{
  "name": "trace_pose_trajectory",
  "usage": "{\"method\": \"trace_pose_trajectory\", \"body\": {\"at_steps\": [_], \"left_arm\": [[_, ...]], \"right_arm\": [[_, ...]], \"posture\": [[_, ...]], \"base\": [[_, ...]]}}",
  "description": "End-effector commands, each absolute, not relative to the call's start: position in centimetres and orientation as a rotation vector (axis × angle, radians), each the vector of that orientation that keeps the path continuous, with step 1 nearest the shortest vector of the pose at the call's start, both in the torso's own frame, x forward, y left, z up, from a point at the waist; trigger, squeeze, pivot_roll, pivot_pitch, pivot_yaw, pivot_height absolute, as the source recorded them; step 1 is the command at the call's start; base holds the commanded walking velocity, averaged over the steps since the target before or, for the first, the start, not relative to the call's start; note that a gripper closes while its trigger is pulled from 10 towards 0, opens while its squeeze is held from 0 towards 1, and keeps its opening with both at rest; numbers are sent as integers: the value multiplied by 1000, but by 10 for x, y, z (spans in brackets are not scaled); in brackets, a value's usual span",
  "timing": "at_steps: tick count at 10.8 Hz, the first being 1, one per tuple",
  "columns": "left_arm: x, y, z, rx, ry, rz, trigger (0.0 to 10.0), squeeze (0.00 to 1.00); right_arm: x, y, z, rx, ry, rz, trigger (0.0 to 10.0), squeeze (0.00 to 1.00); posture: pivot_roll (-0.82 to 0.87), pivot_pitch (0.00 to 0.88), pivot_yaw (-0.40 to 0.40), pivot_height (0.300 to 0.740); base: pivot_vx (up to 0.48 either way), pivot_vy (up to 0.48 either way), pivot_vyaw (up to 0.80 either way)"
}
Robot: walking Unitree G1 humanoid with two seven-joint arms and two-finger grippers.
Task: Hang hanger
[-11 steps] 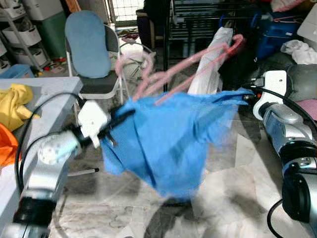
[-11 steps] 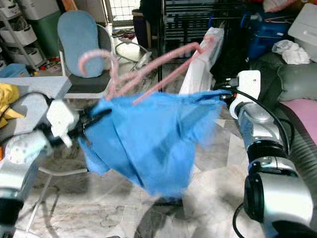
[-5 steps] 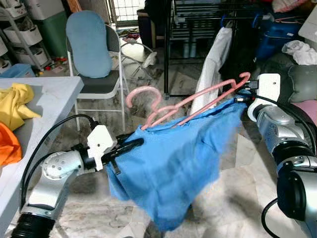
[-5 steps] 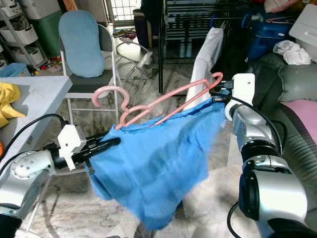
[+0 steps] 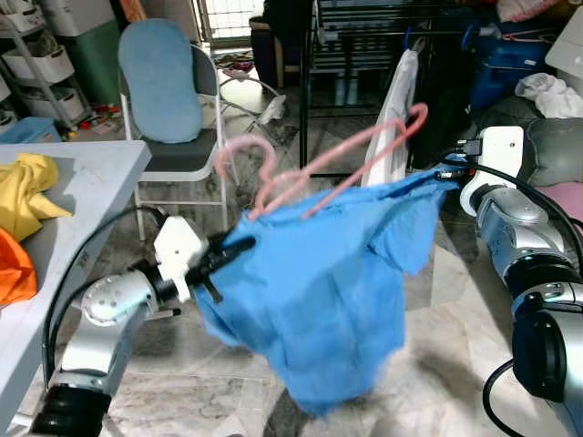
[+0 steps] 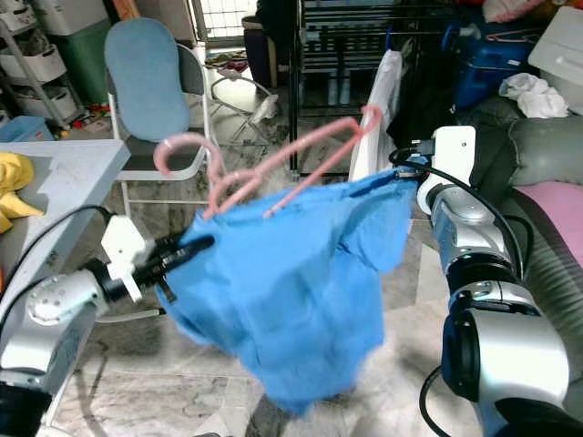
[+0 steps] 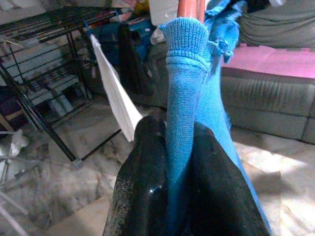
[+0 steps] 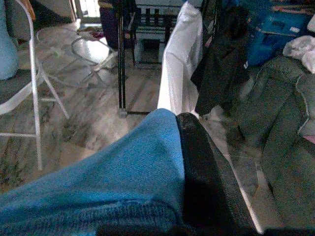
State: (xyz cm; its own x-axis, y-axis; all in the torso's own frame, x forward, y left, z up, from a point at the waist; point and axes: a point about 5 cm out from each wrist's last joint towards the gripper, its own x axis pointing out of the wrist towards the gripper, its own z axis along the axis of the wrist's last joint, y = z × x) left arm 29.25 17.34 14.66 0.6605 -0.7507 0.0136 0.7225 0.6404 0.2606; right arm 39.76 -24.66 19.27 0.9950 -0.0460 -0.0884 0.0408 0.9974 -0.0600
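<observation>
Left eye view: the blue knit garment (image 5: 319, 291) is held up between both arms, well above the marble floor (image 5: 437, 364), with the pink hanger (image 5: 319, 168) lying tilted across its top edge. Half a second ago the hanger sat lower and its far end was near the right gripper (image 5: 448, 173); now that end stands higher, against the white cloth (image 5: 396, 100) on the black drying rack (image 5: 364, 36), and the garment has swung and bunched differently. Judgement: the load is being held in the air, and hanging is not yet done.

The left gripper (image 7: 170, 162) is clenched on a ribbed fold of the garment, as the left wrist view shows. The right gripper pinches the opposite corner, black finger against the knit.

Materials: the garment is soft, ribbed at its hem, and drapes loosely. The hanger is thin, rigid, smooth pink plastic with a curled hook (image 5: 241, 155). A grey desk (image 5: 100, 159) at left carries a yellow cloth (image 5: 23, 191) near its back edge.
</observation>
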Motion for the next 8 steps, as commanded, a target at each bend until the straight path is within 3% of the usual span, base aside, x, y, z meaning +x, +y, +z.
{"method": "trace_pose_trajectory", "body": {"at_steps": [1, 3, 5, 8], "left_arm": [[297, 188, 153, 228, -149, -756, 0, 0], [293, 182, 152, 223, -139, -815, 0, 0], [278, 168, 150, 202, -91, -998, 0, 0], [275, 168, 137, 235, -15, -1038, 0, 0]], "right_arm": [[399, -254, 211, -36, 17, -73, 0, 0], [400, -253, 215, -32, -3, -75, 0, 0], [402, -256, 224, -50, -16, -90, 0, 0], [408, -250, 247, -60, -67, -72, 0, 0]], "posture": [[-6, 26, 1, 740], [-8, 26, 2, 740], [-9, 27, 3, 740], [-10, 23, 1, 740]], "base": [[0, 0, 0], [0, 0, 0], [0, 0, 0], [0, 0, 0]]}}
